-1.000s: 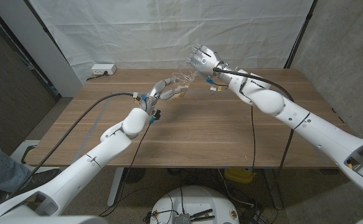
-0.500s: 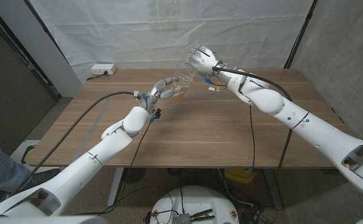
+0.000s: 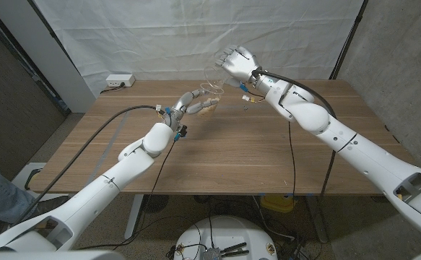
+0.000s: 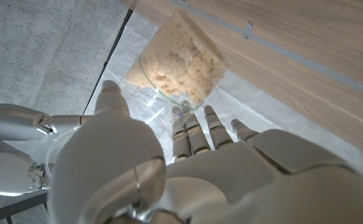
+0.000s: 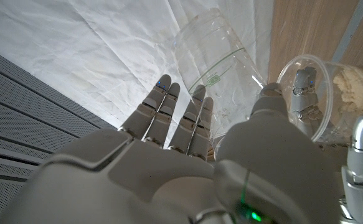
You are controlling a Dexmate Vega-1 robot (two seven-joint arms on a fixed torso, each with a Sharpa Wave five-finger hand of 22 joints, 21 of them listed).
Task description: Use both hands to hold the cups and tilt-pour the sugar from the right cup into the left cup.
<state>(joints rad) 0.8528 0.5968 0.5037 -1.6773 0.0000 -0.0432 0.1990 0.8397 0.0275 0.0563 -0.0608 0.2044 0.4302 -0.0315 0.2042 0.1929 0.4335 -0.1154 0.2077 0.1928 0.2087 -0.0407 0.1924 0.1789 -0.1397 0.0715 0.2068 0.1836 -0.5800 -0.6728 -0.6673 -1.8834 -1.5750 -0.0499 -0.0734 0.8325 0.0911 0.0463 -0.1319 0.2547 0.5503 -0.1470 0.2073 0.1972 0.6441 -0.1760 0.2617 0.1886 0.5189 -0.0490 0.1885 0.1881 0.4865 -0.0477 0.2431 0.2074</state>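
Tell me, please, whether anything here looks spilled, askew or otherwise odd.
Nothing looks spilled. The right cup, held by the right hand, looks empty and is tipped steeply over the left cup, as pouring requires. The sugar sits in the left cup, held by the left hand. No grains are visible on the table.

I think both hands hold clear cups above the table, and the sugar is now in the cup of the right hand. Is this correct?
Not quite. The sugar is in the cup held by the left hand, as the left wrist view shows. The right hand holds a tilted cup that looks empty in the right wrist view. Both cups are clear and held above the table.
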